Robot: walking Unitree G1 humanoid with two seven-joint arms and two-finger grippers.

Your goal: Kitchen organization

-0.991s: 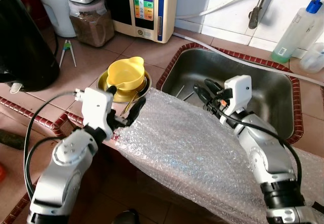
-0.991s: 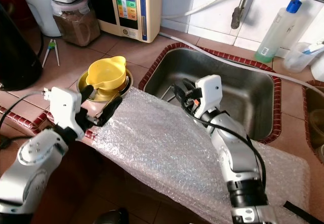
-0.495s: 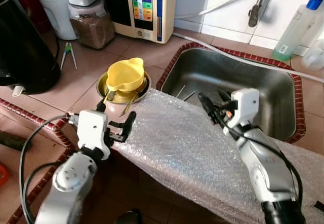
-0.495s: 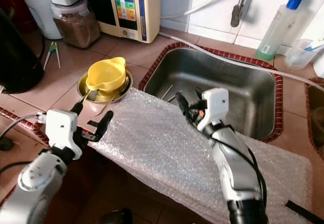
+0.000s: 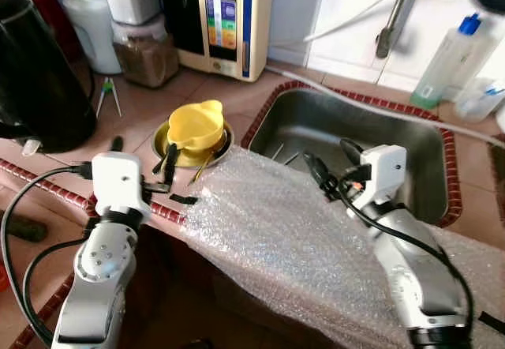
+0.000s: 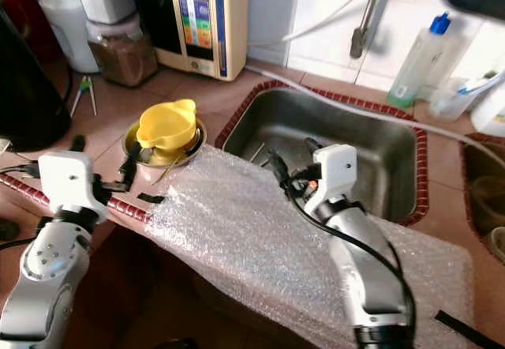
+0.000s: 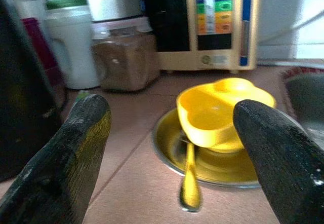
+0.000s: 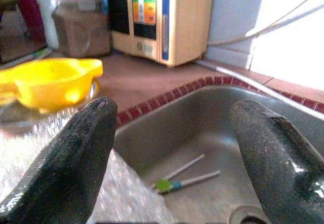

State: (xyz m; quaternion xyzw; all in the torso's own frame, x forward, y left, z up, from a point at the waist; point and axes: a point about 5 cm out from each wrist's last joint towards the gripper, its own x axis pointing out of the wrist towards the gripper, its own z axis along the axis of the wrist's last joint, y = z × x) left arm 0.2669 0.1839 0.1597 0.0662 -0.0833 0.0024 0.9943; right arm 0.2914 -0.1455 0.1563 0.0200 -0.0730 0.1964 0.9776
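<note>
beside left gripper [image 5: 167, 177], fingers spread | yellow bowl [image 5: 195, 123] just beyond | right gripper [image 5: 330, 168] spread over sink [image 5: 426, 167]

Bright daylight, blown-out whites, soft blur

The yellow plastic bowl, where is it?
The yellow plastic bowl sits in a round metal dish on the tiled counter, left of the steel sink.
</note>
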